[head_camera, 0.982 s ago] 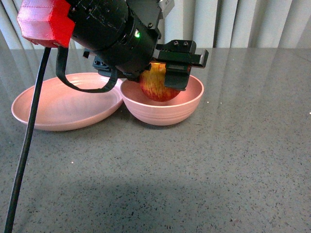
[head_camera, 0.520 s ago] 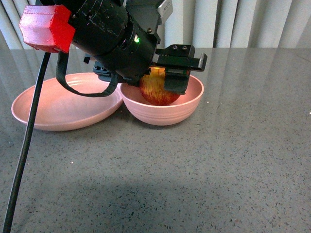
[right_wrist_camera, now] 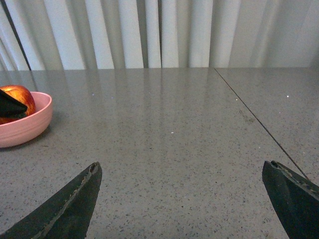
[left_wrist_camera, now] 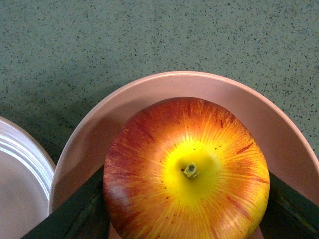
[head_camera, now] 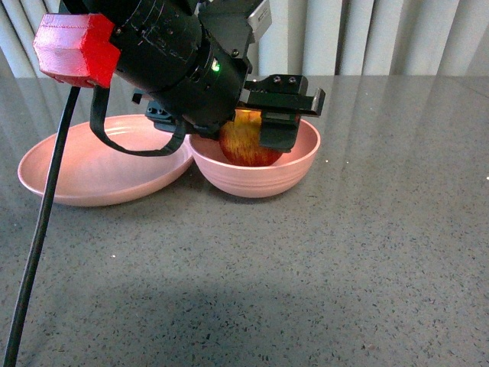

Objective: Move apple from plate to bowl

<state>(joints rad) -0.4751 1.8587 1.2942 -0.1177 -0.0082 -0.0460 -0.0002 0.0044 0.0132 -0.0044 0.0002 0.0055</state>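
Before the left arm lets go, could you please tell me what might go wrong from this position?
1. The left tool grips the glossy red-and-yellow apple low inside the deep pink ridged bowl; opening could press a finger against the wall and shift the bowl.
2. The bowl sits right beside the shallow pink oval plate, so a nudge may knock them together.

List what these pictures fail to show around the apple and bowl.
- Whether the apple rests on the bowl's floor: the bowl's wall hides it in the front view, the apple itself in the left wrist view.
- Part of the plate's far rim: hidden by the left arm, front view.
- Left gripper fingertips: partly hidden by the apple in the wrist view.
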